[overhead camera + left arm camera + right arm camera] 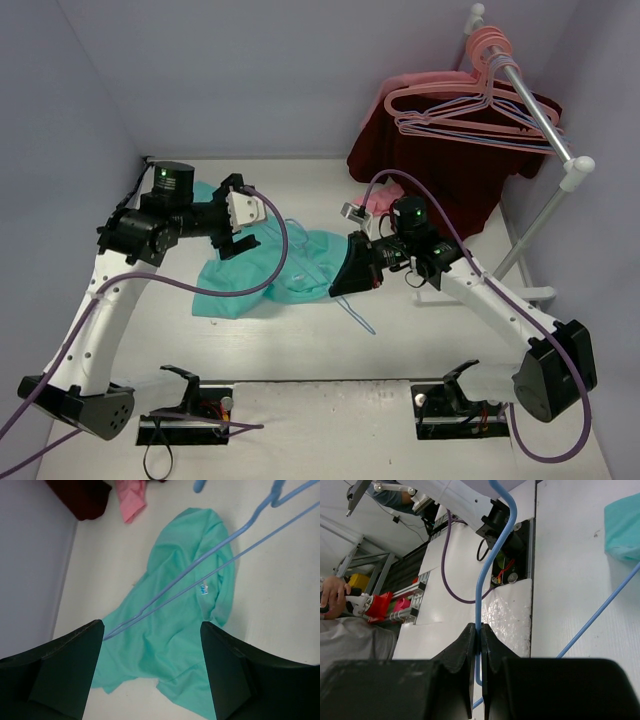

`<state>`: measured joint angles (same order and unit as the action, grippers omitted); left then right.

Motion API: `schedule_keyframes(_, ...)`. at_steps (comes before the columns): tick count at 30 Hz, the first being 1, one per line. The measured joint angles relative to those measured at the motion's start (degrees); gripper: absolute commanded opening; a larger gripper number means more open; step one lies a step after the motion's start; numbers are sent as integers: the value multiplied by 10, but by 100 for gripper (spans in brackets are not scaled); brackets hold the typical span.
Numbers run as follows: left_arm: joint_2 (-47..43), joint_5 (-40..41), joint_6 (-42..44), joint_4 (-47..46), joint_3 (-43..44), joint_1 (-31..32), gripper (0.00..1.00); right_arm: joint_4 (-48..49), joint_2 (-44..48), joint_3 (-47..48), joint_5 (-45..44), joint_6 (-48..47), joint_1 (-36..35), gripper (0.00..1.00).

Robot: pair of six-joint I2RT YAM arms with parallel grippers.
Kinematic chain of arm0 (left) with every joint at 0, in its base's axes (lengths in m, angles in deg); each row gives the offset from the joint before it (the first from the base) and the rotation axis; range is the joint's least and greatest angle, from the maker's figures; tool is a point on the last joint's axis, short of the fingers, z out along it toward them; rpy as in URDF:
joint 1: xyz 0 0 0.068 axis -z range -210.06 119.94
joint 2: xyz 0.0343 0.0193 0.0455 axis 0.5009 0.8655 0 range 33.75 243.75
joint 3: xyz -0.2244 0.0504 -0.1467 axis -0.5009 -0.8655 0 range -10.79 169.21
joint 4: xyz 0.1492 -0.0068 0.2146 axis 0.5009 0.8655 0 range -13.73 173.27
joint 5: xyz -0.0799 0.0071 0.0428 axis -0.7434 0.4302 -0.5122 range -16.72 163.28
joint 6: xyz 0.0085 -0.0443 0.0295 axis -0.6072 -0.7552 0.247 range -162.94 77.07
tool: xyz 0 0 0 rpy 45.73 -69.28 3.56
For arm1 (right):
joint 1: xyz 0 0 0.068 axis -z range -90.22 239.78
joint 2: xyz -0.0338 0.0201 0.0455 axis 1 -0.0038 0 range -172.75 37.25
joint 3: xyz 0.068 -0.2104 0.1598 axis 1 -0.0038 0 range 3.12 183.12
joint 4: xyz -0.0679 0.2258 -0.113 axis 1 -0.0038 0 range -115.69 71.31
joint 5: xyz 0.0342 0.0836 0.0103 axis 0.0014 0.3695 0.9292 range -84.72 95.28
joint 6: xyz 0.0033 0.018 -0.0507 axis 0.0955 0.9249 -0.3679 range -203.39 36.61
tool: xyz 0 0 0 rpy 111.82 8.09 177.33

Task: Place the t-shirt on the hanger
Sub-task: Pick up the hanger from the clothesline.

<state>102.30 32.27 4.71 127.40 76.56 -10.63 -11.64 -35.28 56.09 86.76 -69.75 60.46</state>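
t-shirt (262, 278) lies crumpled on the worktop (300, 195), roughly mid-worktop, spread from left of centre toward the right arm. it's plain teal, w/ a small label showing near the collar in the left wrist view. hanger (210, 565), thin and light blue, is over the shirt: its two slim wires cross the fabric diagonally, and one end comes in just beside a left fingertip. can't tell if the wires touch the cloth or sit just above it. shirt isn't on the hanger yet.

right gripper (480, 632) is at the shirt's right edge, jaws together, clamped on the stem of the hanger's hook. the hook curves away past the fingers in the right wrist view. left gripper (151, 630) hangs over the shirt's far-left part, jaws wide apart, nothing in them, pointing down at the fabric.

far right: dark maroon garment (440, 165) under a rail (545, 115), w/ a small pink cloth (378, 200) just beside its near-left edge, apart from the shirt. the rail carries a bunch of pink hangers (450, 105). purple cables (285, 245) loop off both arms, and the left one passes over the shirt in the top view.
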Motion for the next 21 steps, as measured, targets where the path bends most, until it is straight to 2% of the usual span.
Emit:
schedule_keyframes(8, 27, -70, 49, 59, 4, 0, 74, 0, 14, 0, 15, 7, 0, 0)
schedule_keyframes(21, 71, -97, 82, 69, 14, 0, 74, 0, 21, -1, 16, 22, -14, 0)
